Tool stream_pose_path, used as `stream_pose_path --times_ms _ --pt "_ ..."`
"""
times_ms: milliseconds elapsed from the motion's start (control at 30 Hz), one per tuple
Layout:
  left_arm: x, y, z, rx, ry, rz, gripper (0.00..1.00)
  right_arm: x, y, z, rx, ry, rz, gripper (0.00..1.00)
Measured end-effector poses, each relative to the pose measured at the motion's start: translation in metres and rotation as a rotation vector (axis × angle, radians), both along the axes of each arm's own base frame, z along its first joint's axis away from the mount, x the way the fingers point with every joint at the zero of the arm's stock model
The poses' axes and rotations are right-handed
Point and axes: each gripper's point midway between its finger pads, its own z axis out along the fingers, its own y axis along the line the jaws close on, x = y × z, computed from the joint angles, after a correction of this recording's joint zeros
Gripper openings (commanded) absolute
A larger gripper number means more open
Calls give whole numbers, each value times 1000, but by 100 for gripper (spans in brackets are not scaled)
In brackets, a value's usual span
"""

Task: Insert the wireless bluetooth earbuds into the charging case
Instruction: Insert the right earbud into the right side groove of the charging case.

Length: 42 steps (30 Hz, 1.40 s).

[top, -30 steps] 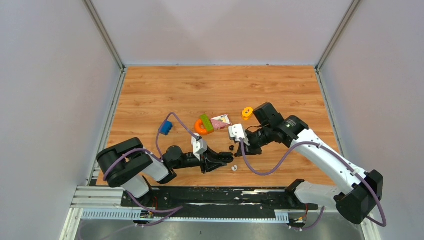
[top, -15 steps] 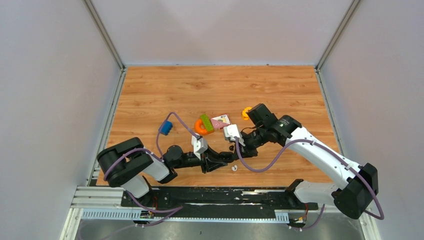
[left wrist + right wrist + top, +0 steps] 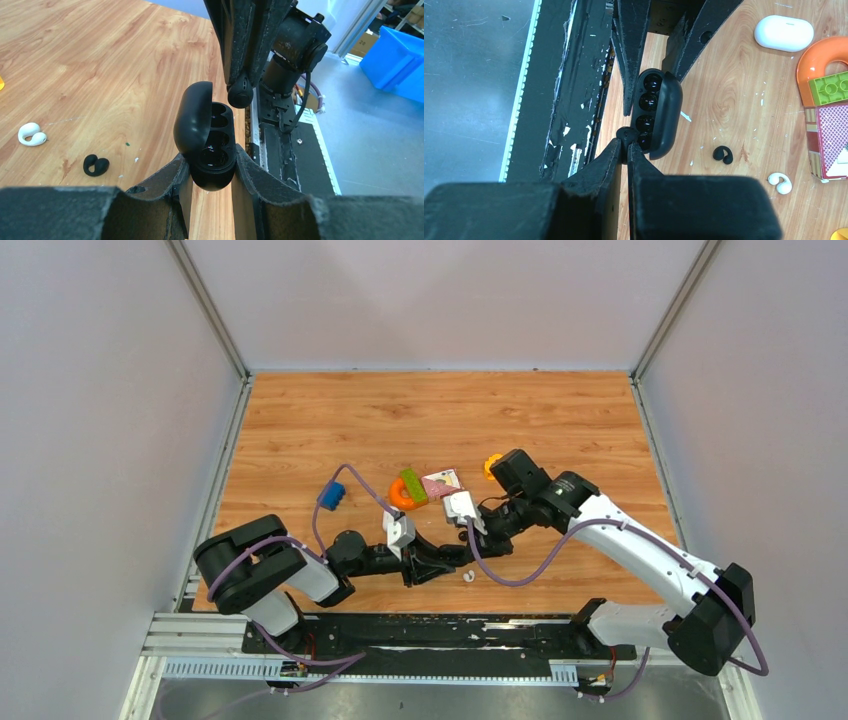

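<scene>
My left gripper (image 3: pixel 212 161) is shut on the base of an open black charging case (image 3: pixel 214 150), whose lid (image 3: pixel 192 120) stands up on the left and whose wells show no bud in them. My right gripper (image 3: pixel 626 143) is shut on a black earbud (image 3: pixel 625 134), which it holds at the case's rim (image 3: pixel 656 112); this bud also shows in the left wrist view (image 3: pixel 240 93). A second black earbud (image 3: pixel 723 154) and a white earbud (image 3: pixel 780 183) lie on the table beside the case. In the top view the two grippers meet near the front edge (image 3: pixel 462 550). The other white earbud is not in view.
A closed white case (image 3: pixel 784 32) lies beyond the left gripper. An orange ring (image 3: pixel 400 498), a green brick (image 3: pixel 412 485), a patterned card box (image 3: pixel 441 483), a blue block (image 3: pixel 331 495) and a yellow piece (image 3: pixel 492 464) lie mid-table. The black rail (image 3: pixel 450 630) runs along the front edge.
My right gripper has moved left and toward the front, bringing its black earbud up to the case. My left gripper has stayed still with the case.
</scene>
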Motion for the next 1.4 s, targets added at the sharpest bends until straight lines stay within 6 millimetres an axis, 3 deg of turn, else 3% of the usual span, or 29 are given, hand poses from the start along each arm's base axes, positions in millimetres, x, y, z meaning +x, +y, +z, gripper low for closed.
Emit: stream_pose_path --times_ms 700,1400 --pt "-2 -3 4 -11 14 -23 0 10 12 -1 -7 -59 -27 0" --pt "1 -3 4 -12 16 -4 0 11 7 -7 -33 -83 -34 0"
